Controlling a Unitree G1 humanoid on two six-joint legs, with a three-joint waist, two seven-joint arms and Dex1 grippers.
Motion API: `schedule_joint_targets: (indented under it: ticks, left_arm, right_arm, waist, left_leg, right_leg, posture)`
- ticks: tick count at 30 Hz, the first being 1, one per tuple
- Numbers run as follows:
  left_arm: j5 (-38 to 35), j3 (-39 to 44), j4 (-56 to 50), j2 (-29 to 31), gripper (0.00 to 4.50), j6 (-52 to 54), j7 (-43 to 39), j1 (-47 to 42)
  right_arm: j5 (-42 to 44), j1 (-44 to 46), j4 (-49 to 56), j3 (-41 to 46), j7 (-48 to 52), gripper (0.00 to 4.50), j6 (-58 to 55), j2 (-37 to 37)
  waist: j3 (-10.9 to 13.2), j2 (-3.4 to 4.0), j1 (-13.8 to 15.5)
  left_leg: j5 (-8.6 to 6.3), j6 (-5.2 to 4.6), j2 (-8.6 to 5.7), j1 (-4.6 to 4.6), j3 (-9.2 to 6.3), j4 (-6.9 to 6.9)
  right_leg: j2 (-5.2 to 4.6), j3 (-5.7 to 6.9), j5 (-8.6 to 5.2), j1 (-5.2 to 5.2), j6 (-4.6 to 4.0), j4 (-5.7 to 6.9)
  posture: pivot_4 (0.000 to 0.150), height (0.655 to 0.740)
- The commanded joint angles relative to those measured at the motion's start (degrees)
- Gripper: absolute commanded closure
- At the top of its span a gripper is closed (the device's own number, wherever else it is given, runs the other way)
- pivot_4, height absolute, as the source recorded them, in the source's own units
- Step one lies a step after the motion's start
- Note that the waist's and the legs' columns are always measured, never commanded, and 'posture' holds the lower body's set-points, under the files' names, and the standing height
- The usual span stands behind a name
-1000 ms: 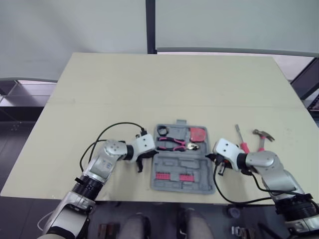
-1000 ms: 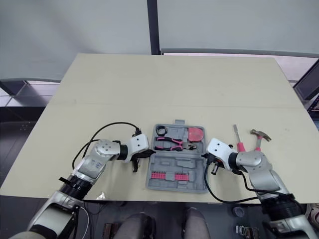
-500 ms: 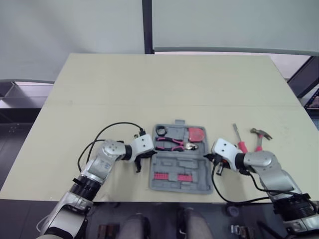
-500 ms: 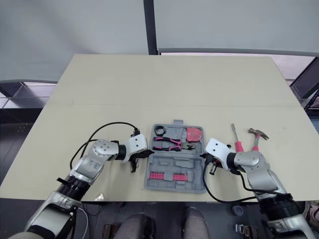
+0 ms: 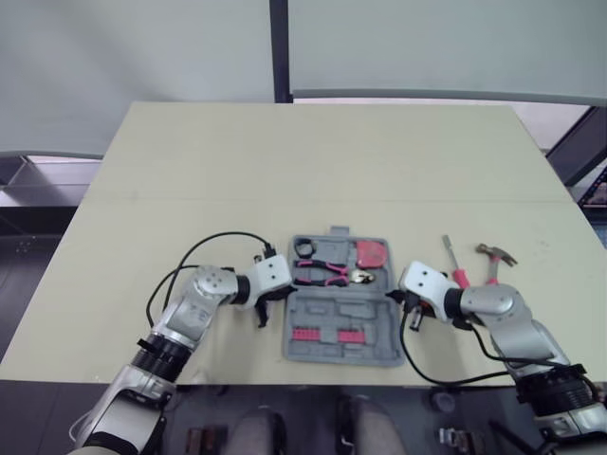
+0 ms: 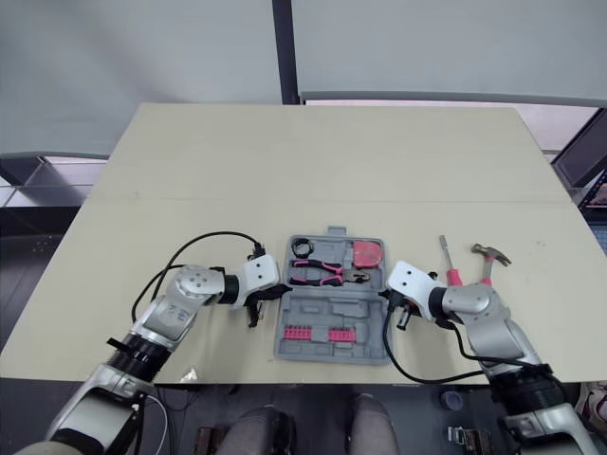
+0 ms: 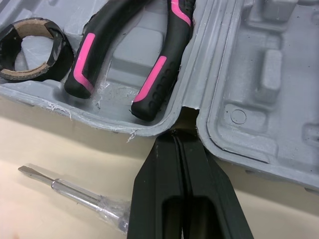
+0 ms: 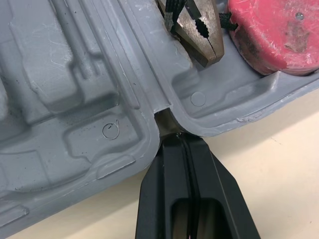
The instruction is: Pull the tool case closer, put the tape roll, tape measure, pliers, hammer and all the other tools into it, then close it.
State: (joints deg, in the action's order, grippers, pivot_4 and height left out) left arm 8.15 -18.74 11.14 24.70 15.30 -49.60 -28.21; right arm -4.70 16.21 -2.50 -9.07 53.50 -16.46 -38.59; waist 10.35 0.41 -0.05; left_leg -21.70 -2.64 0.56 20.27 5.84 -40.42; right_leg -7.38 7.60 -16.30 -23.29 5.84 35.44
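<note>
The grey tool case [image 5: 343, 322] lies open near the table's front edge. Its far half holds a black tape roll [image 5: 304, 248], pink-handled pliers [image 5: 327, 275] and a red tape measure [image 5: 375, 254]; the near half holds pink bits. My left gripper [image 5: 283, 296] is shut, its tips [image 7: 179, 135] at the hinge notch on the case's left side. My right gripper [image 5: 402, 300] is shut too, its tips [image 8: 175, 137] at the right hinge notch. A hammer [image 5: 497, 254] and a pink-handled screwdriver [image 5: 455, 267] lie on the table right of the case.
A small clear-handled screwdriver [image 7: 75, 194] lies on the table beside the left gripper's fingers, close to the case's left edge. The cream table [image 5: 313, 161] stretches bare beyond the case. Black cables loop from both wrists over the table.
The camera has shifted slightly. Both grippers stay shut at the case's hinge ends, and the case lies about where it was.
</note>
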Motion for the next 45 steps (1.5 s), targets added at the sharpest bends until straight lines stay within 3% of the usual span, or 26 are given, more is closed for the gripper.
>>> schedule_joint_targets:
  ticks: [1,5,10,17,20,25,26,27,36,42,45]
  left_arm:
    - [0.25,-1.10,-2.04,-0.67,4.45,-1.11,0.60,0.71]
    - [-1.93,1.35,-4.21,0.33,4.45,-0.51,0.18,2.07]
    - [-12.81,10.67,-11.81,4.02,4.45,-0.04,-4.92,7.96]
    - [-28.41,25.31,-18.06,13.75,4.45,5.93,-12.22,15.94]
    - [-30.56,32.94,-15.29,20.33,3.63,7.43,-14.28,20.28]
    - [-31.20,42.10,-9.13,27.96,1.04,7.15,-15.36,26.71]
    - [-30.81,42.86,-8.23,28.54,0.57,6.63,-15.10,27.21]
    - [-29.87,43.75,-5.75,29.37,0.08,4.87,-14.79,27.38]
    - [-25.64,43.21,13.37,32.04,0.02,-4.42,-11.60,21.29]
    - [-27.02,40.93,9.53,29.08,0.02,-2.00,-9.00,18.13]
    - [-27.67,39.65,1.62,25.85,0.02,1.80,-6.10,20.24]
  right_arm:
    - [1.10,0.97,2.00,-1.73,0.86,4.50,3.01,1.18]
    - [-0.77,0.02,2.45,-0.75,0.15,4.50,4.23,-1.35]
    - [0.58,-4.87,9.63,4.86,0.17,4.50,2.53,-7.32]
    - [15.60,-16.59,19.65,25.90,3.41,4.50,-8.89,-11.04]
    - [19.77,-24.35,18.03,38.86,7.27,3.22,-11.62,-13.87]
    - [19.09,-33.69,7.59,53.16,9.50,0.59,-7.32,-16.99]
    - [18.75,-34.57,5.71,54.40,9.60,0.13,-6.15,-17.45]
    - [18.23,-35.67,3.45,55.98,9.56,0.00,-4.90,-17.94]
    - [18.52,-38.20,-4.29,60.33,7.92,0.00,0.28,-18.31]
    - [20.28,-35.68,-1.43,58.30,5.94,0.00,-0.37,-16.41]
    - [24.08,-35.41,4.77,58.17,6.93,0.00,-3.35,-15.06]
  waist:
    - [0.00,0.00,0.00]
    - [0.00,0.00,-0.01]
    - [0.01,0.00,0.05]
    - [0.02,0.01,0.52]
    - [0.02,0.01,0.78]
    - [0.02,0.00,0.89]
    - [0.02,0.01,0.88]
    - [0.03,0.01,0.94]
    - [0.04,0.04,-0.06]
    - [0.05,0.08,-0.10]
    - [0.06,0.08,-0.09]
  left_leg:
    - [0.00,0.00,0.00,0.00,0.00,0.00]
    - [0.00,0.00,0.00,0.00,0.00,0.00]
    - [-0.01,0.02,0.01,0.20,-0.10,0.02]
    - [-0.02,0.04,0.01,0.20,-0.33,0.00]
    - [-0.07,0.08,0.03,0.15,-0.36,0.02]
    - [-0.09,0.09,0.02,0.04,-0.31,0.34]
    - [-0.11,0.08,0.01,-0.03,-0.30,0.35]
    - [-0.13,0.09,0.01,-0.07,-0.31,0.36]
    - [-0.21,0.28,0.12,-0.10,-0.28,0.44]
    - [-0.20,0.27,0.12,-0.09,-0.22,0.44]
    - [-0.20,0.27,0.13,-0.09,-0.19,0.44]
  right_leg:
    - [0.00,0.00,0.00,0.00,0.00,0.00]
    - [-0.03,-0.01,0.00,-0.01,0.00,0.00]
    - [-0.15,-0.05,0.00,-0.18,0.00,-0.03]
    - [-0.21,-0.14,0.00,0.03,0.00,-0.26]
    - [-0.20,-0.13,0.00,0.13,0.00,-0.37]
    - [-0.09,-0.08,0.00,0.23,0.00,-0.65]
    - [-0.12,-0.10,0.00,0.28,0.00,-0.66]
    - [-0.18,-0.16,0.00,0.32,0.00,-0.72]
    - [-0.27,-0.23,-0.06,0.16,-0.12,-0.47]
    - [-0.27,-0.26,-0.06,0.15,-0.10,-0.46]
    - [-0.25,-0.29,-0.05,0.12,-0.10,-0.42]
  posture:
    - [0.150,0.7400]
    - [0.150,0.7400]
    - [0.150,0.7400]
    - [0.150,0.7400]
    - [0.150,0.7400]
    - [0.150,0.7400]
    - [0.150,0.7400]
    - [0.150,0.7400]
    - [0.150,0.7400]
    - [0.150,0.7400]
    - [0.150,0.7400]
